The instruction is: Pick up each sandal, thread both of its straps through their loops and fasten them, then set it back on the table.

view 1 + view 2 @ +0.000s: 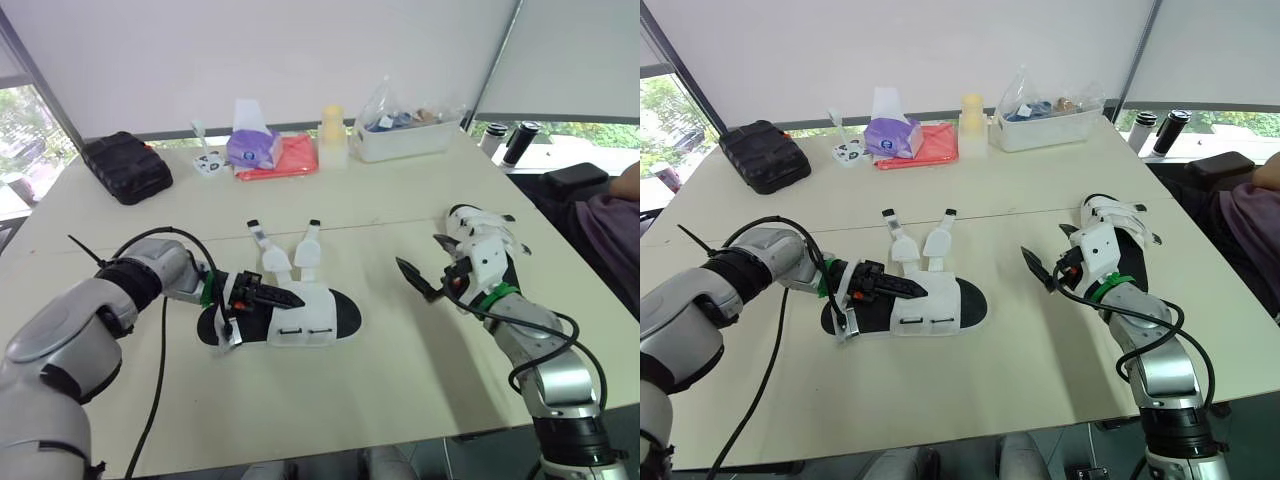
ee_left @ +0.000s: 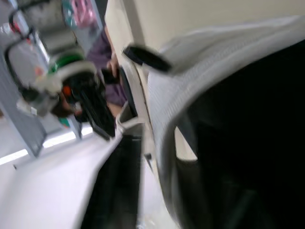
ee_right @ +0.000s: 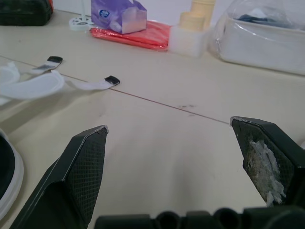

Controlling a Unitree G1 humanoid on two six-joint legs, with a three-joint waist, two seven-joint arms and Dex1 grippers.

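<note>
**Sandal.** The sandal (image 1: 300,318) lies flat on the table (image 1: 400,200), at the centre of the near half, with its heel at 9 o'clock and its toe at 3 o'clock. It has a black, rounded sole and a white, mesh-textured upper. Both straps (image 1: 268,250) are unfastened and lie flat on the table toward 12 o'clock. Each is a white tab that narrows to a small black tip. Two small dark loops (image 1: 288,331) sit on the wall of the upper at 6 o'clock.

**Left arm.** The forearm reaches in from 9 o'clock, low over the table. The left gripper (image 1: 296,297) points toward 3 o'clock across the heel end. Its black fingers appear to be opening at the white upper, though the wrist view is blurred.

**Right arm.** The right arm is bent at the elbow, with the wrist raised at 3 o'clock, well apart from the sandal. The right gripper (image 3: 169,126) hangs above bare tabletop, its fingers spread wide and empty. The pads are cross-hatched.

**Surroundings.**
- At 10 o'clock: a black ribbed case (image 1: 125,165).
- Along the far edge at 12 o'clock: a purple tissue pack (image 1: 252,147) on a red pouch (image 1: 290,158), and a pale bottle (image 1: 332,135).
- At 1 o'clock: a clear container (image 1: 405,135).
</note>
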